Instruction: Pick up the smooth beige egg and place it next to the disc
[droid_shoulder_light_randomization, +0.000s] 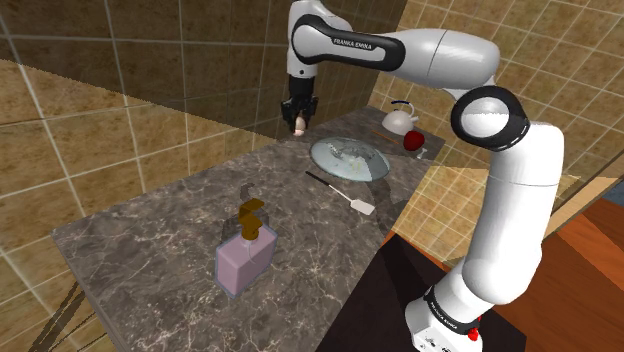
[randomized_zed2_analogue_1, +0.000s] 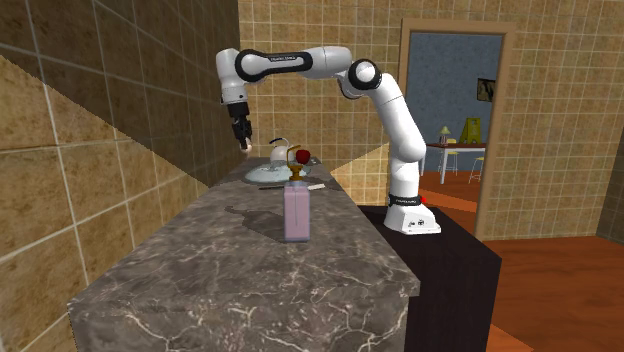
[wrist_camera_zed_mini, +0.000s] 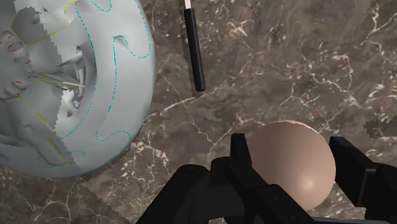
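A dark marble counter (droid_shoulder_light_randomization: 150, 250) runs along a brown tiled wall (droid_shoulder_light_randomization: 120, 100). Nearest, at the shoulder view's lower right, a white arm (droid_shoulder_light_randomization: 510, 200) rises from a dark stand (droid_shoulder_light_randomization: 370, 300). Next on the counter stands a pale pink bottle (droid_shoulder_light_randomization: 245, 258) with a brown pump. Past it lies a spatula (droid_shoulder_light_randomization: 340, 192) with a thin black handle, just beside a grey-blue disc (droid_shoulder_light_randomization: 348, 158). Above the counter, near the disc's edge on the shoulder view's left, hangs the black gripper (droid_shoulder_light_randomization: 298, 126). Its two fingers (wrist_camera_zed_mini: 359, 168) pinch a smooth beige egg (wrist_camera_zed_mini: 291, 167) between them, clear of the surface. Farthest, beyond the disc, sit a white kettle (droid_shoulder_light_randomization: 399, 119) and a small red object (droid_shoulder_light_randomization: 412, 140).
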